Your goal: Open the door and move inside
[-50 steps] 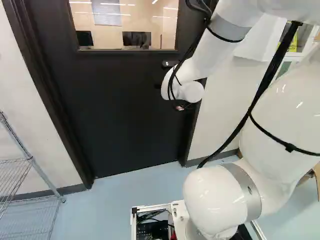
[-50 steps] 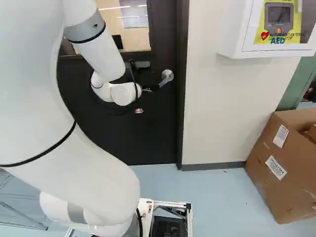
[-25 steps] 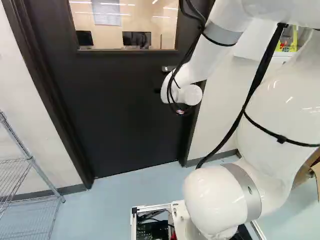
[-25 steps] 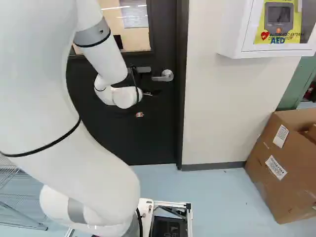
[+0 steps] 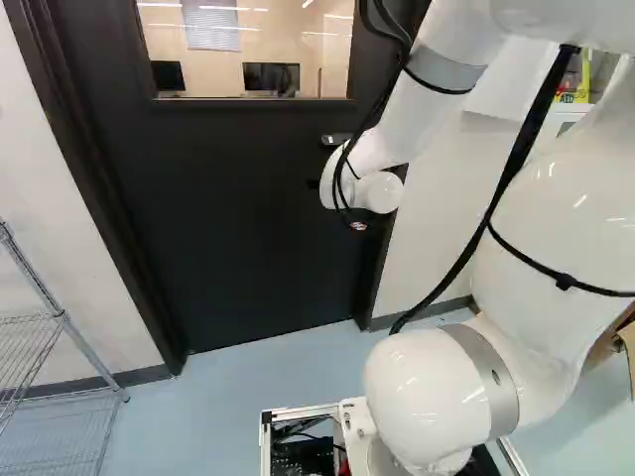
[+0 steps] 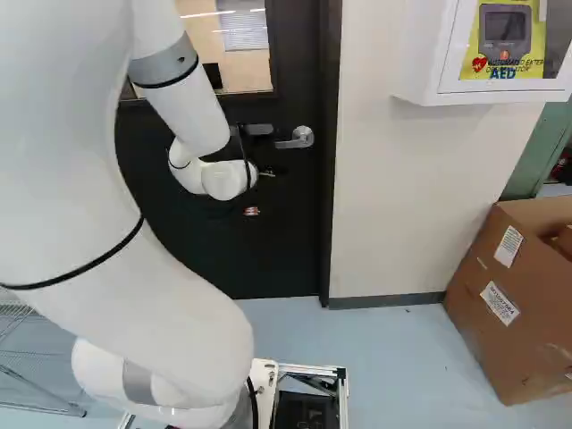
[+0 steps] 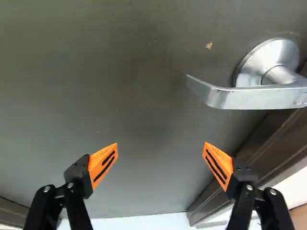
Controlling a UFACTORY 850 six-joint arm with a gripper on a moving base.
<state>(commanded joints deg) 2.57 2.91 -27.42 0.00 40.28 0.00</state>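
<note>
Lever (image 7: pixel 259 97) has risen level, clear of the end effector (image 6: pixel 276 171) (fingers wide).

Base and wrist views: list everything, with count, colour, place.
Door: 1, black, ahead of arm
Handle: 1, silver, on door
Window: 1, clear, in door
Monitors: 2, dark, through window
Door frame: 1, dark, around door
Wire rack: 1, silver, left of door
Wall: 1, cream, around door
Floor: 1, pale blue, below door
Wall cabinet: 1, white, right of door
Upright frame: 1, green, beyond cabinet
Cardboard box: 1, brown, on floor
Base frame: 1, silver, at arm's foot
Arm: 1, white, reaching towards door
Gripper: 1, black with orange pads, before door
</note>
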